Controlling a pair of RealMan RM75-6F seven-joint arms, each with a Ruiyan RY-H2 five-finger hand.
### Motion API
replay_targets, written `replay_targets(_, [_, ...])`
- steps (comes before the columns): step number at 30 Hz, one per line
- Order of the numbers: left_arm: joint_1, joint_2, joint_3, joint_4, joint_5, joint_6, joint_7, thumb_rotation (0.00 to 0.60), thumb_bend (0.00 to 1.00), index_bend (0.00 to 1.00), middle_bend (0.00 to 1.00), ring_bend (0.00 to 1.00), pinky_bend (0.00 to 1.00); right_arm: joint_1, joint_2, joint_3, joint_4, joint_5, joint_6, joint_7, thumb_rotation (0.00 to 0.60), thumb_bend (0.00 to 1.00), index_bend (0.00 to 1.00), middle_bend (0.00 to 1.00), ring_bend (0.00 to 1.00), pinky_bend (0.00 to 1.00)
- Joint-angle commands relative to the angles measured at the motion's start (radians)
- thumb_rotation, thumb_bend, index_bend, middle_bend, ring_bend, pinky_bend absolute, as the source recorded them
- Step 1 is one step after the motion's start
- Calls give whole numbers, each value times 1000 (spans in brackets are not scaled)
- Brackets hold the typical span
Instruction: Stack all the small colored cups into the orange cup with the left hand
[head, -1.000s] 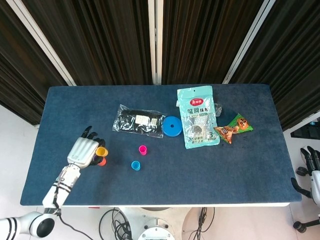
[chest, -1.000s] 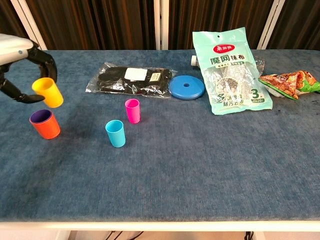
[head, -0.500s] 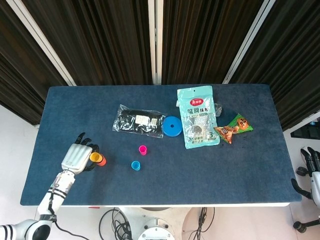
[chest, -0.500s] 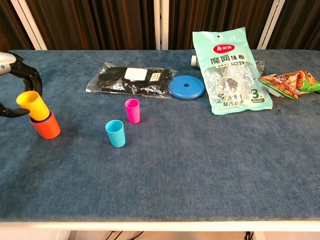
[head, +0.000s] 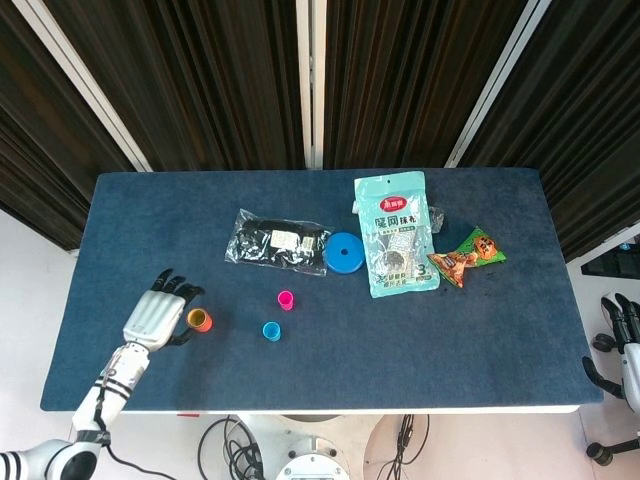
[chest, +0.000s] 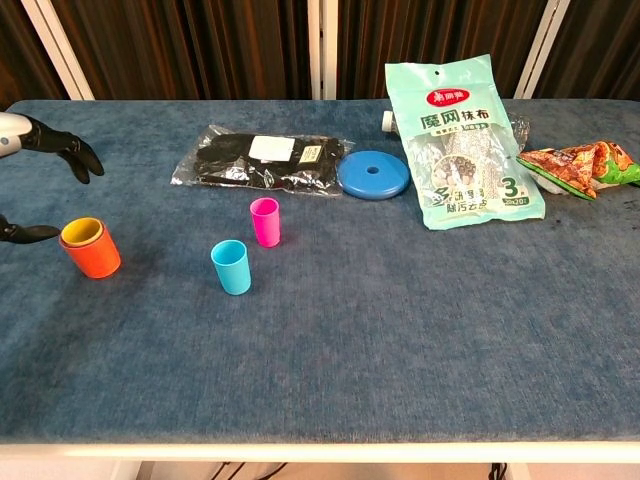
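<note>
While the left hand (head: 152, 314) hovered at the counter's (chest: 400, 340) near left side with its fingers (chest: 70, 153) spread apart and nothing in them, the orange cup (chest: 92, 254) stood upright just beside it, apart from the fingertips, with a yellow cup (chest: 82, 232) nested inside so that only the yellow rim showed above the orange one. To the right of that stack, near it but not touching, a blue cup (chest: 231, 266) stood upright on the blue cloth, and just behind it, a little further right, stood a pink cup (chest: 265, 221), also upright and apart from the blue one. Further back lay a clear bag of black items (chest: 258, 158) with a white label, flat on the counter, and just beside its right end rested a blue disc (chest: 373, 174) with a small hole in its middle. Right of the disc lay a large pale green packet (chest: 464, 138) printed with Chinese characters, reaching toward the far edge, and beyond it at the right a crumpled snack bag (chest: 580, 167) in orange and green. The right hand (head: 625, 335) hung off the counter, well apart from everything, at the right edge of the head view; whether its fingers were apart or together could not be told. Dark curtains (head: 240, 80) hung behind the counter.
</note>
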Motion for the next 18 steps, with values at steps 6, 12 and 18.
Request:
replay_targets(6, [-14, -12, -1, -51, 182, 34, -5, 600, 263, 277, 285, 106, 46, 0, 5, 6, -4, 7, 3, 3, 600, 242, 0, 0, 0, 0])
replay_targets(12, [-51, -82, -20, -31, 206, -1, 49, 600, 264, 305, 305, 107, 43, -2, 18, 5, -15, 0, 10, -3, 600, 264, 0, 0, 0, 0])
replay_targets(18, [-81, -165, -39, -1, 182, -34, 99, 600, 264, 305, 323, 107, 42, -5, 28, 7, -14, 4, 11, 13, 600, 268, 0, 0, 0, 0])
